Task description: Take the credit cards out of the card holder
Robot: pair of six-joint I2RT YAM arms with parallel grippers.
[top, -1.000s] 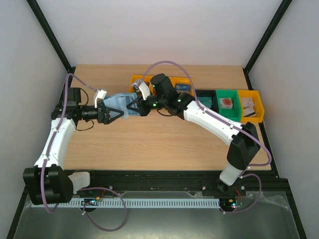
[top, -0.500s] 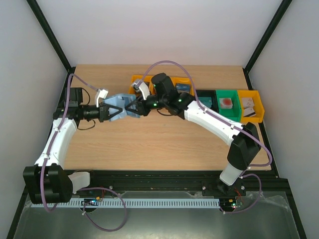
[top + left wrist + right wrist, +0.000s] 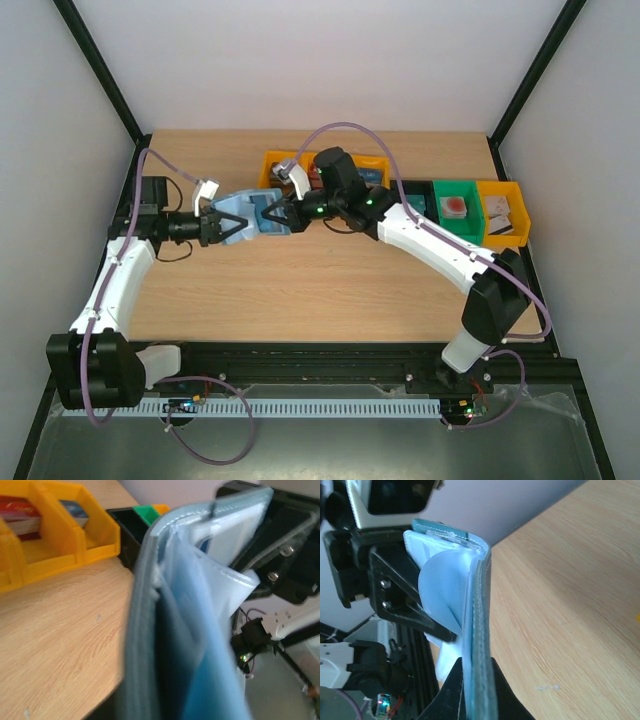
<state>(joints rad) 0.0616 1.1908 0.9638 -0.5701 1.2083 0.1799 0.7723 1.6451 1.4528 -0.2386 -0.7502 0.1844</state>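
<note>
The card holder hangs above the table, slung between the two arms. The left tool is clenched on the holder's left end. The right tool is clenched on its right end, its black fingers pinching the stitched edge. A row of bins sits just behind the holder and runs off to its right.

The holder looks soft and light: padded blue fabric walls with floppy clear-plastic pockets that bulge and crease between the grips. It will likely sag and twist rather than hold its shape, so one tool probably has to keep it pinned by the stiffer seam or spine. The credit cards do not show plainly; they seem to sit inside the holder's pockets, where a pale flat face shows in the left wrist view, though I cannot tell whether that is a card. Cards of this kind should be thin, stiff and slick, so I would take one by an exposed short edge and draw it straight along the pocket.

A second ago the left tool stood spread wide around the holder's left end; now it is closed on it. The right arm has drawn slightly away to the holder's right, and the holder looks pulled a little further open.
</note>
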